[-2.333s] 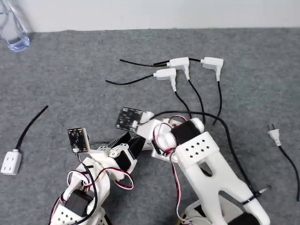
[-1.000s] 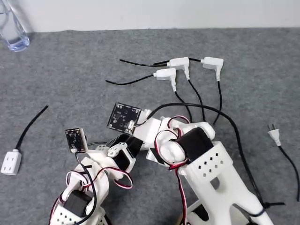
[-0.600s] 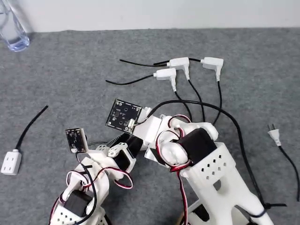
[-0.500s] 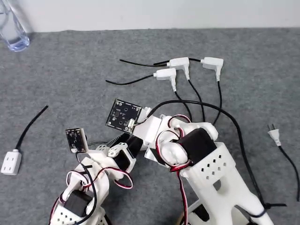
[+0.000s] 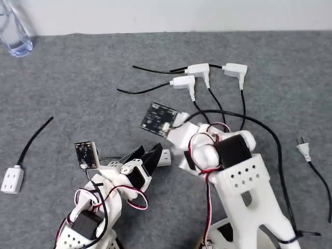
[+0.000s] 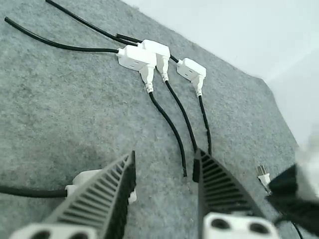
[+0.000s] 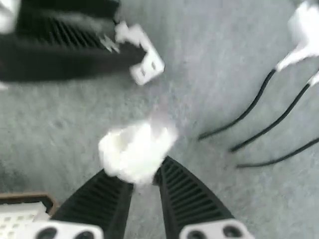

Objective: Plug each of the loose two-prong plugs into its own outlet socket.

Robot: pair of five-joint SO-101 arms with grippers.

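Observation:
My left gripper (image 6: 164, 154) stands open low over the grey carpet, seen from above at the front (image 5: 148, 153). A small white outlet socket (image 6: 87, 179) lies just beside one of its fingers (image 5: 163, 157). My right gripper (image 7: 144, 172) is shut on a blurred white piece (image 7: 137, 152) that looks like a plug. The right arm (image 5: 223, 150) covers that gripper from above. A loose two-prong plug (image 5: 303, 149) lies at the far right. Another white socket (image 5: 11, 180) on a black cord sits at the far left.
Three white plug-and-socket pairs (image 5: 198, 69) with black cords lie at the back centre (image 6: 157, 50). A clear bottle (image 5: 13, 31) stands in the back left corner. The right arm's black cable (image 5: 275, 150) loops over its right side.
The right arm swung right and away from above the left gripper, uncovering the white socket beside it. The left arm barely moved.

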